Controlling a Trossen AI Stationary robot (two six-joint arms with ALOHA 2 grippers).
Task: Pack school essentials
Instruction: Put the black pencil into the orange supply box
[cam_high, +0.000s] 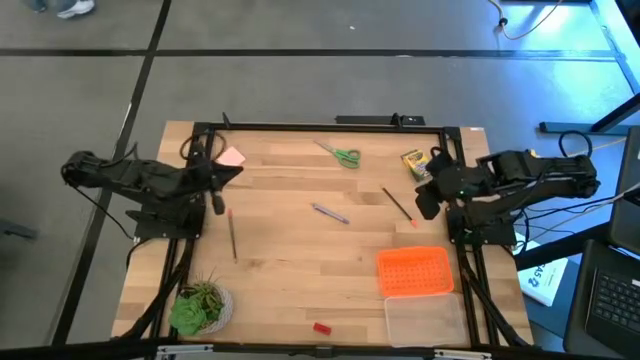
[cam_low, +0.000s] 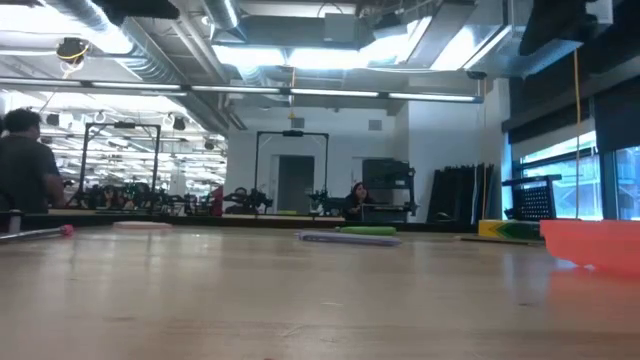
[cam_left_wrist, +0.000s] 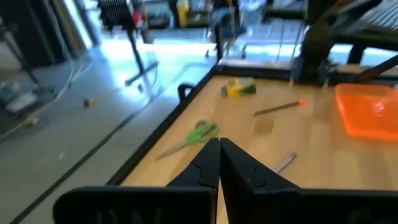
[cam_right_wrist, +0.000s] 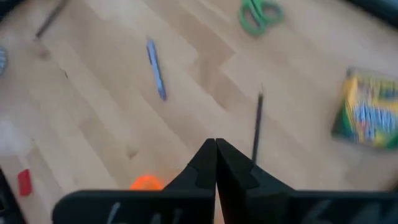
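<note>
The set lies scattered on the wooden table. Green-handled scissors (cam_high: 341, 155) (cam_left_wrist: 191, 137) and the yellow-green crayon box (cam_high: 416, 163) (cam_right_wrist: 369, 116) are near the far edge. The purple pen (cam_high: 330, 213) (cam_right_wrist: 156, 67) is in the middle. One thin pencil (cam_high: 397, 204) (cam_right_wrist: 256, 127) lies right of the pen and another (cam_high: 232, 236) lies left. The pink note pad (cam_high: 232, 157) is at the far left corner and the red eraser (cam_high: 321, 327) at the near edge. My left gripper (cam_high: 217, 190) (cam_left_wrist: 219, 146) is shut beside the pad. My right gripper (cam_high: 428, 203) (cam_right_wrist: 216, 147) is shut over the right pencil. Neither touches anything.
An orange perforated box (cam_high: 414, 271) (cam_low: 596, 245) lies at the right, with its clear plastic lid (cam_high: 425, 320) just nearer. A potted plant (cam_high: 200, 306) stands at the near left corner. A black frame (cam_high: 300, 126) rims the table. People are in the room beyond.
</note>
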